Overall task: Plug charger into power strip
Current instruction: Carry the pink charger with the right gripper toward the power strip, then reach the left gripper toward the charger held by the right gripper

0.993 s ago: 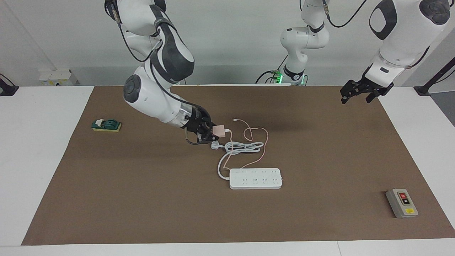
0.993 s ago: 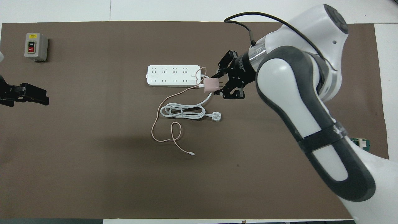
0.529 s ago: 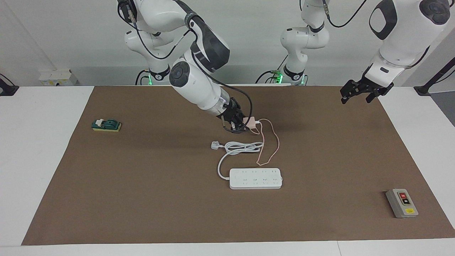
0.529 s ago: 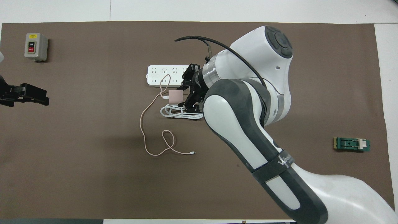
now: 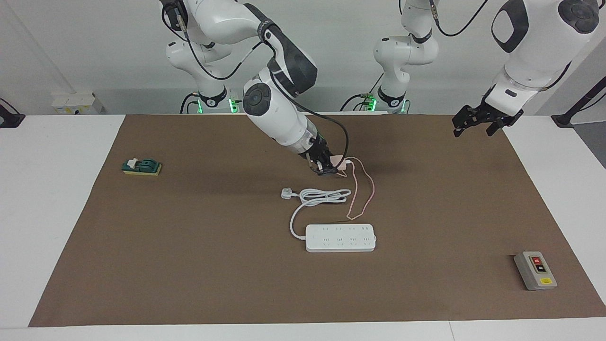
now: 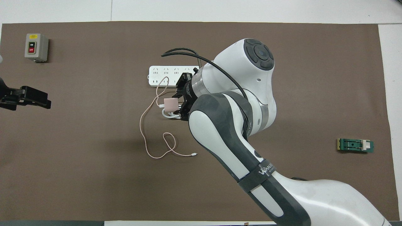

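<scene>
Brown matting covered most of the table (image 5: 189, 265), with white wall along the top of the facing view. From my remote station I had the right gripper (image 5: 326, 168) clamped on the charger (image 6: 171, 103), carrying it in the air near the middle of the frame, over the coiled white cord (image 5: 322, 196). In the overhead view the pink cube showed just below the power strip (image 5: 340, 237), and its thin pink cable (image 6: 147, 125) trailed down in loops to the mat. The strip lay flat at centre frame, lower than the gripper in the facing view, its rows of sockets facing up and unoccupied. I judged this to be the carry step: charger lifted, not yet over a socket. The next move called for bringing the cube above one outlet, turning its prongs downward and square to the slots, then pressing straight down without shoving the strip, which nothing held. The left gripper (image 5: 480, 124) waited at the upper right of the facing view, fingers spread and empty. A grey switch box (image 5: 535, 270) sat at lower right, a green block (image 5: 141, 166) at mid left.
</scene>
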